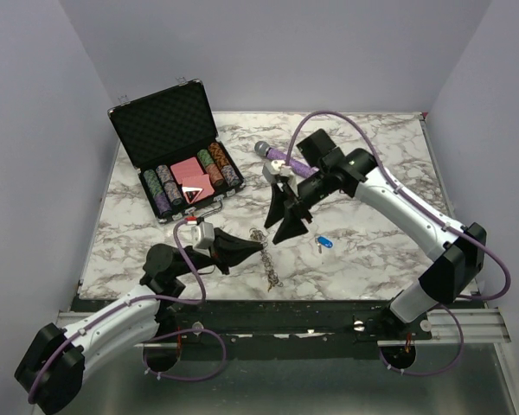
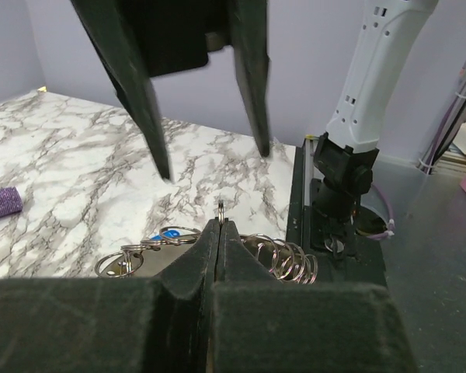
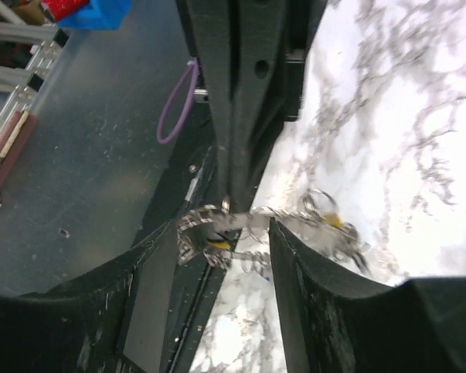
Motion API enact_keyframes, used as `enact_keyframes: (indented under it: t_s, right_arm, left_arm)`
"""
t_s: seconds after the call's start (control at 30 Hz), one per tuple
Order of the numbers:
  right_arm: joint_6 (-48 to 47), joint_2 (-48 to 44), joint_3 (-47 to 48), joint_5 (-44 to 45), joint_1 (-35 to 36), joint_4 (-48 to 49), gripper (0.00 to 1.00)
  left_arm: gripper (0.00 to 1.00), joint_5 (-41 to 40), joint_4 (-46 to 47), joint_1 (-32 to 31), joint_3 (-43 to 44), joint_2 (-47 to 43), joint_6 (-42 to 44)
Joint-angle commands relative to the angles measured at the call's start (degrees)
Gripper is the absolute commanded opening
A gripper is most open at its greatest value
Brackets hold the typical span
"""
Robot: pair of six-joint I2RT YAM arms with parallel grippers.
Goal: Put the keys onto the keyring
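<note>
Closed tight, the left gripper (image 2: pixel 220 227) pinches a thin metal loop of the keyring (image 1: pixel 266 259), a bunch of silvery rings held up above the marble table (image 1: pixel 372 173) near its front edge, between the two arms. From the left wrist the loop is seen edge-on, only a sliver above the shut fingertips. More rings fan out to either side behind them, half hidden by the fingers. The right gripper (image 1: pixel 272 234) hangs over the same spot with its jaws apart, holding nothing. In its own wrist view the left gripper's tip and the rings sit between its two fingers, but the picture is blurred. There a yellow key cap (image 3: pixel 330 222) shows only as a smear among the rings, and how many keys are threaded cannot be told. A blue key (image 1: pixel 322 243) lies on the marble near the keyring's right side, apart from it in the overhead view. At the back stand an open case (image 1: pixel 160 117) on the left and a purple microphone (image 1: pixel 281 156), one end covered by the right arm.
</note>
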Motion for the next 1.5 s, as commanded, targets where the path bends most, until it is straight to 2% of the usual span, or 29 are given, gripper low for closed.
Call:
enact_keyframes:
  t_s: [0.0,0.1,0.4,0.63,0.93,1.47]
  right_arm:
    - [-1.9,-2.2,5.7,-6.0,-5.7,-5.3,0.60]
    - [-4.2,-4.9,5.4,-7.7,-10.0,-7.0,0.60]
    - [-2.3,-12.9,-5.5,-8.4,-13.3,0.1,0.63]
    - [-1.8,-14.9,-11.2,-11.4,-13.8,4.3,0.63]
    - [-0.8,-16.7,-15.1,-11.2,-14.3,8.2,0.64]
    - [0.0,-18.8,-16.0,-10.6,-14.4,8.7,0.64]
  left_arm:
    - [0.00,3.3,7.6,0.4,-1.6,-4.8,0.4]
    - [0.00,7.3,6.7,1.3,-1.1,-7.9,-0.4]
    - [0.00,15.8,7.5,3.0,3.2,-12.1,-7.7]
    - [0.00,17.5,23.4,3.0,5.8,-5.8,-23.4]
    - [0.00,15.0,35.8,3.1,10.3,1.1,-39.5]
    - [0.00,16.7,39.2,3.2,17.0,7.3,-48.8]
